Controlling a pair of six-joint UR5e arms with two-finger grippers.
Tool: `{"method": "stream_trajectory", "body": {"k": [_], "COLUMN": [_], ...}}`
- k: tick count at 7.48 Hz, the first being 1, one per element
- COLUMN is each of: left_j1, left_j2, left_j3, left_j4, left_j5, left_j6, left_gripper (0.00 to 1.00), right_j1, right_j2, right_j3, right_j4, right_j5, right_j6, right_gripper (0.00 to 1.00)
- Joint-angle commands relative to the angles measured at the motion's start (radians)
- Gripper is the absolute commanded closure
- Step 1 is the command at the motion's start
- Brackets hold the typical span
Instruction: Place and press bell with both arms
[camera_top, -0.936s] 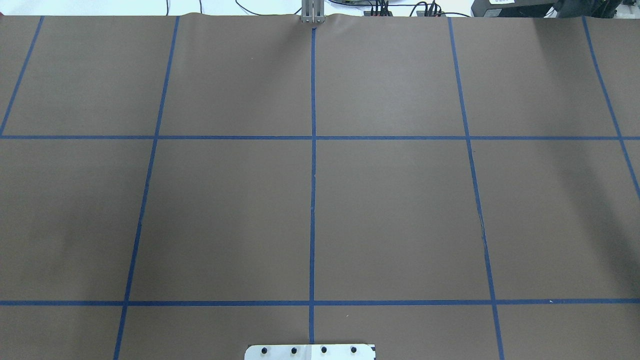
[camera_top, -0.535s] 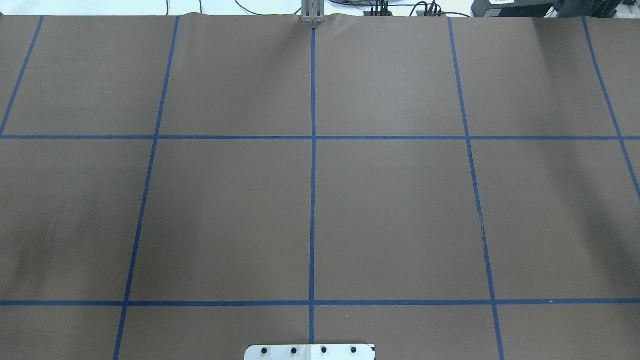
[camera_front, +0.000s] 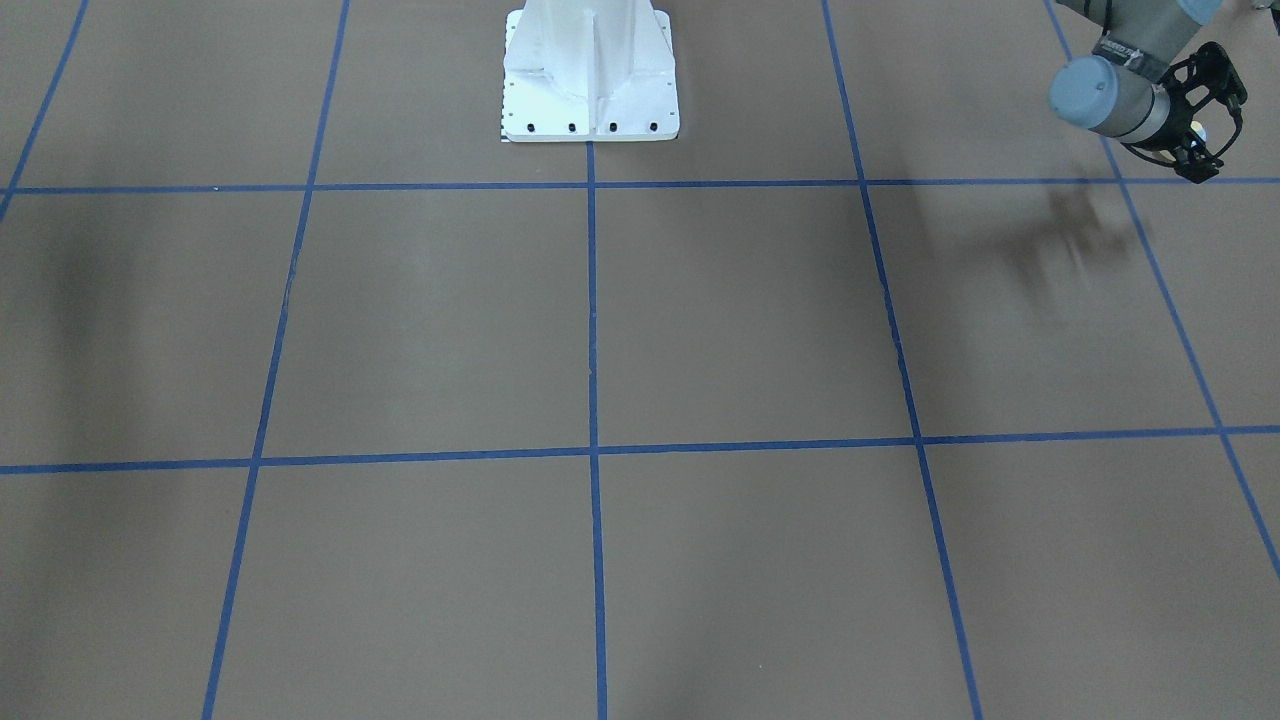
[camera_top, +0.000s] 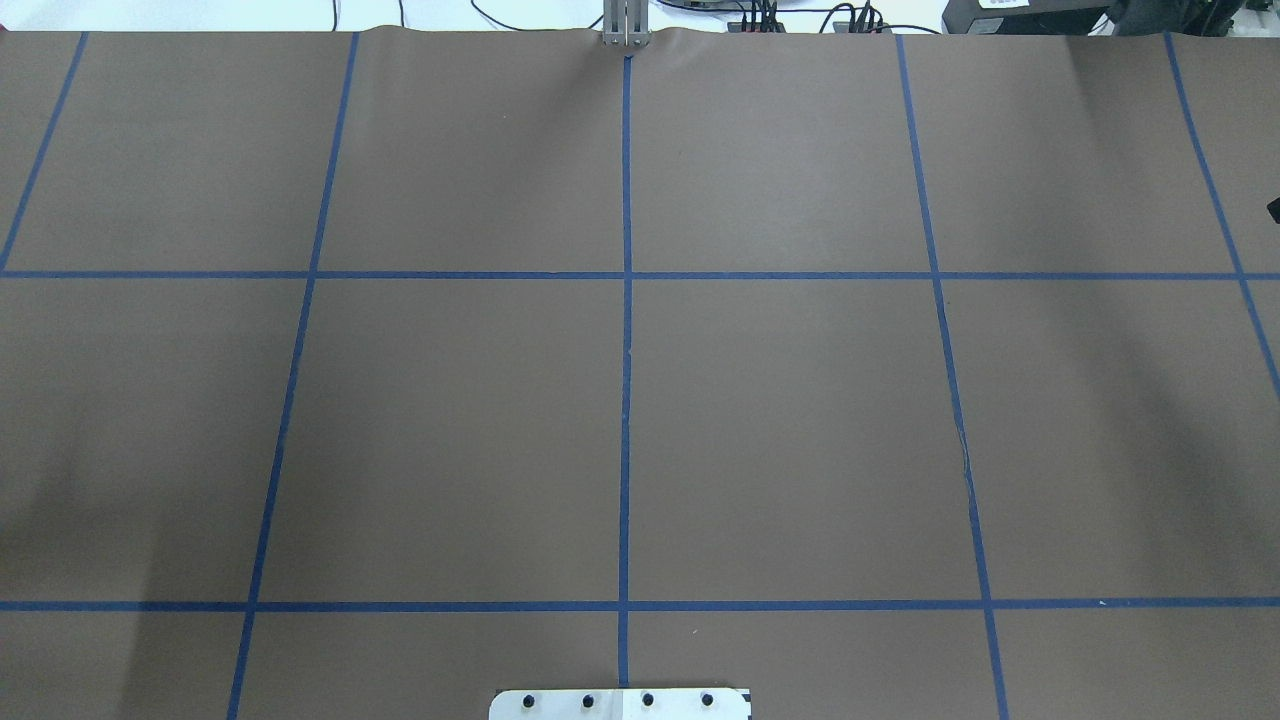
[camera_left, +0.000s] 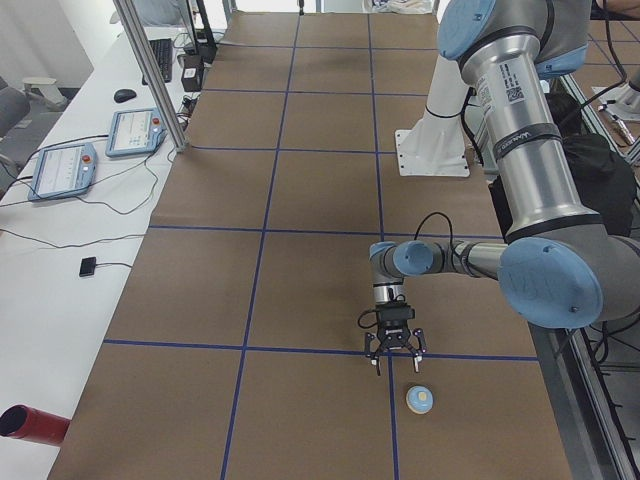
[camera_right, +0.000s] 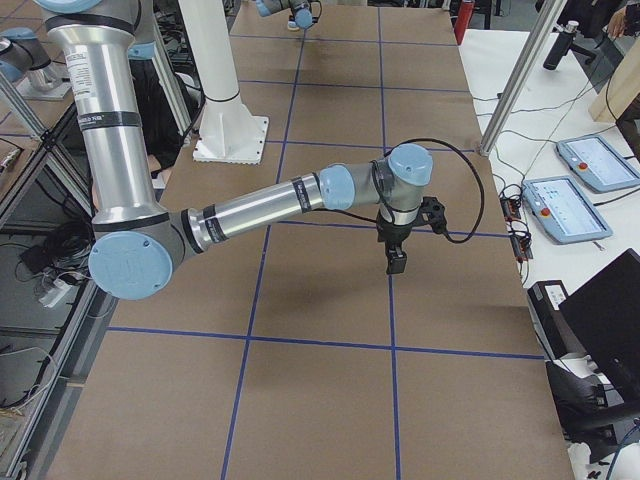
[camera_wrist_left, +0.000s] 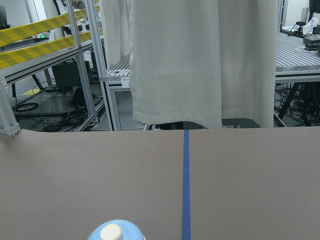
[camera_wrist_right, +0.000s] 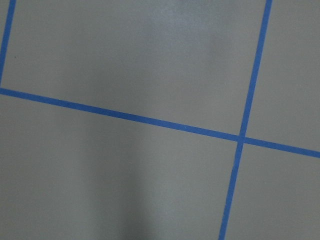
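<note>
Bell: the small light-blue dome-shaped call bell (camera_left: 420, 398) with a cream button stands upright on the table near the table's end on the robot's left, just beside a blue tape line and touching no gripper. The left wrist view shows only its top at the bottom edge, left of a tape line.
Left gripper: the black two-finger left gripper (camera_left: 397, 365) hangs pointing mostly sideways over a tape crossing, near the bell but apart from it. Its claw is apart.
Left arm: the grey-and-silver jointed left arm (camera_left: 530, 160) with light-blue caps bends down from the robot's side.
Right gripper: the black right gripper (camera_right: 396, 264) points down above a tape line, well apart from the bell. Its claw's state cannot be told.
Right arm: the matching right arm (camera_right: 260, 205) stretches out low across the table.
Table: brown paper cover (camera_top: 800, 430) gridded with blue tape lines (camera_top: 626, 400).
Pedestal: white bolted pedestal (camera_front: 590, 70) at the robot's edge.
Side desk: two grey teach pendants (camera_left: 60, 170) lie on a white desk.
</note>
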Motion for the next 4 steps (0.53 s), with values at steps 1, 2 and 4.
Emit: {"method": "stream_trajectory", "body": {"k": [1, 2, 4], "left_j1": [0.034, 0.054, 0.088], "left_j2": [0.001, 0.001, -0.001], "left_j3": [0.057, 0.056, 0.047], "left_j4": [-0.052, -0.048, -0.039], "left_j5": [-0.006, -0.009, -0.069], "left_j6": [-0.015, -0.043, -0.068], "left_gripper": [0.0, 0.0, 0.0], "right_j1": [-0.007, -0.009, -0.009], "right_j2": [0.023, 0.029, 0.045], "right_j3": [-0.001, -0.002, -0.008], "right_j4": [0.0, 0.0, -0.002], "right_j5": [0.001, 0.002, -0.002], "right_j6": [0.002, 0.001, -0.002], "right_gripper": [0.0, 0.0, 0.0]}}
